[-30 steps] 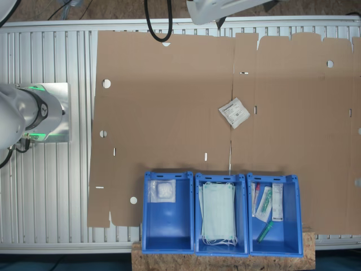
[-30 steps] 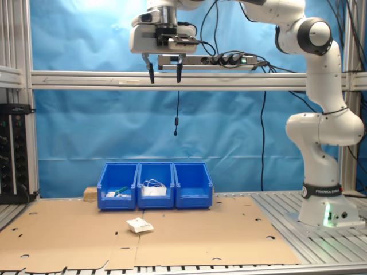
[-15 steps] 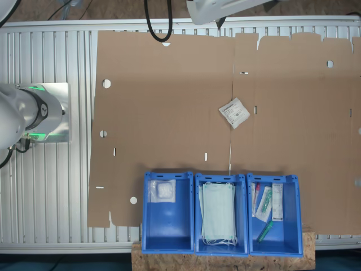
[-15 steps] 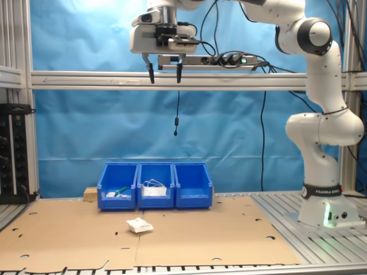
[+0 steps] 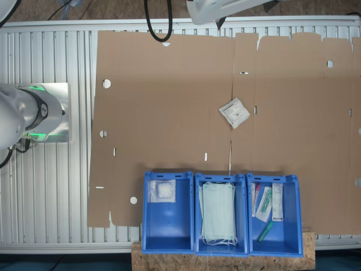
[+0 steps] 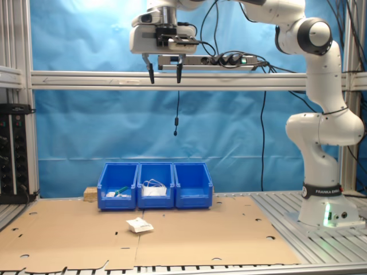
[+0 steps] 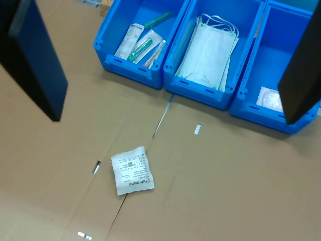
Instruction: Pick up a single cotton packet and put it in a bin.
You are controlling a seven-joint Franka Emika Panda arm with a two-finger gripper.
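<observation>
Hanging high above the counter (image 6: 241, 229) with its jaws spread and empty, our hand (image 6: 163, 73) has the cotton packet (image 6: 140, 225) far below it, flat on the cardboard, a little toward the second exterior view's left and well short of the bin (image 5: 167, 212). We see the packet (image 5: 234, 112) lying askew, corners turned to the crates. Nothing differs from the earlier frames: hand and packet sit exactly as they did.

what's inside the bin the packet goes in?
The bin holds one white square packet near its front wall; the rest of the floor is bare blue. In the wrist view a finger hides part of it. The cotton packet lies outside on the cardboard.
</observation>
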